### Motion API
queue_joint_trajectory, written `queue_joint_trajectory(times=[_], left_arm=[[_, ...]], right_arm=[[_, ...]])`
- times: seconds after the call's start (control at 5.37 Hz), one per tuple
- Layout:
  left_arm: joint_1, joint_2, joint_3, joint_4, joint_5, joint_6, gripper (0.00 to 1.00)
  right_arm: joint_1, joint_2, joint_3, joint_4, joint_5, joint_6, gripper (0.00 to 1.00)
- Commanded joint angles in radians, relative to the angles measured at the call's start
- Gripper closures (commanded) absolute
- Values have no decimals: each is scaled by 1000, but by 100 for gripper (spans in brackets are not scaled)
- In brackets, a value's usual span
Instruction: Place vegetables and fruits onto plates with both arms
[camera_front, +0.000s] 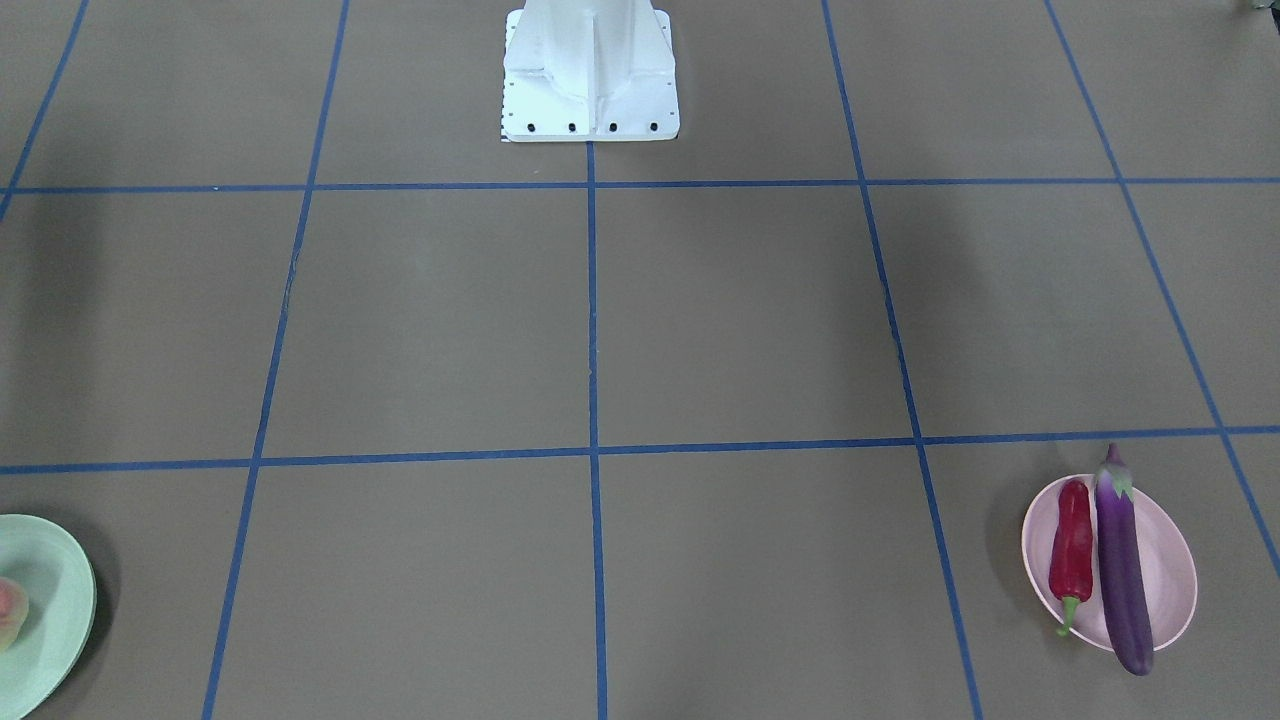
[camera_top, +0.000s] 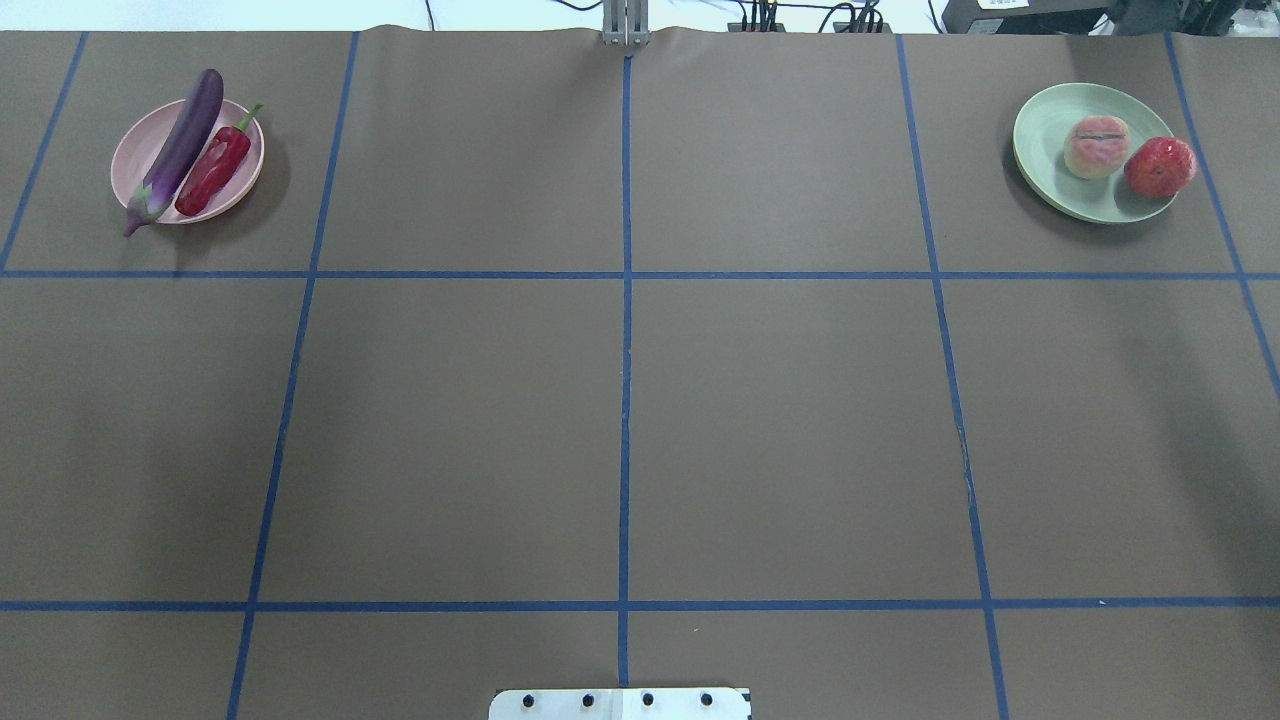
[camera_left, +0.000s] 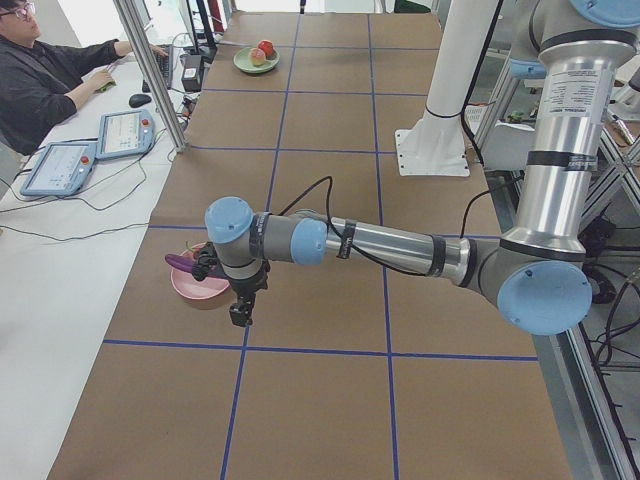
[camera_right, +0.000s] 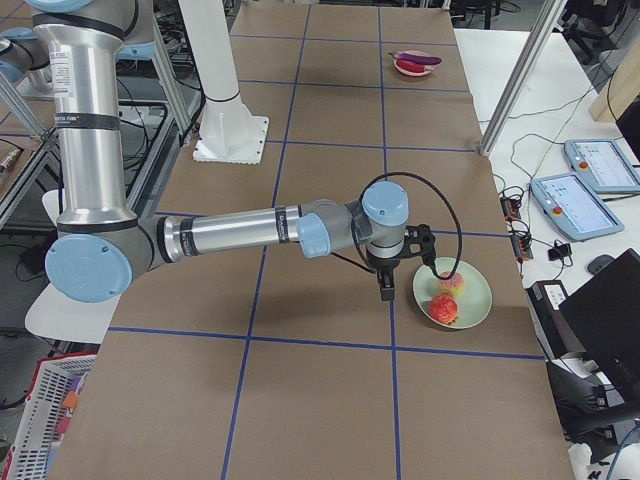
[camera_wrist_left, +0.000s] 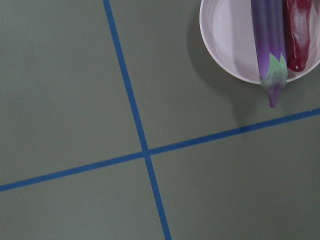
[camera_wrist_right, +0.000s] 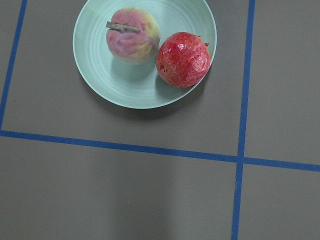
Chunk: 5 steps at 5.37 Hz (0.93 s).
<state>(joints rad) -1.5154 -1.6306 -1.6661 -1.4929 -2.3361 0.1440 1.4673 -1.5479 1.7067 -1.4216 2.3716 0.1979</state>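
Observation:
The purple eggplant (camera_top: 180, 145) and red chili (camera_top: 213, 168) lie side by side on the pink plate (camera_top: 135, 160) at the far left; the eggplant's ends overhang the rim. The peach (camera_top: 1096, 146) and pomegranate (camera_top: 1160, 167) sit on the mint green plate (camera_top: 1045, 170) at the far right. My left gripper (camera_left: 240, 315) hangs above the table just beside the pink plate (camera_left: 195, 288). My right gripper (camera_right: 385, 292) hangs beside the green plate (camera_right: 470, 300). Both show only in side views, so I cannot tell whether they are open or shut. Nothing is seen held.
The white base block (camera_front: 590, 75) stands at the robot's edge. A seated operator (camera_left: 40, 70), control tablets (camera_left: 60, 165) and a metal post (camera_left: 150, 70) are along the far side of the table. Blue tape lines grid the brown table.

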Motion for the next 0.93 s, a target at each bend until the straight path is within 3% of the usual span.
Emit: queue_joint_trajectory(times=[0.0, 0.74], left_arm=[[-3, 67, -53, -9, -2, 0, 0], [-20, 77, -53, 2, -2, -14, 0]], right_arm=[[-1, -4, 1, 1, 0, 0, 0], [1, -15, -1, 3, 6, 0, 0]])
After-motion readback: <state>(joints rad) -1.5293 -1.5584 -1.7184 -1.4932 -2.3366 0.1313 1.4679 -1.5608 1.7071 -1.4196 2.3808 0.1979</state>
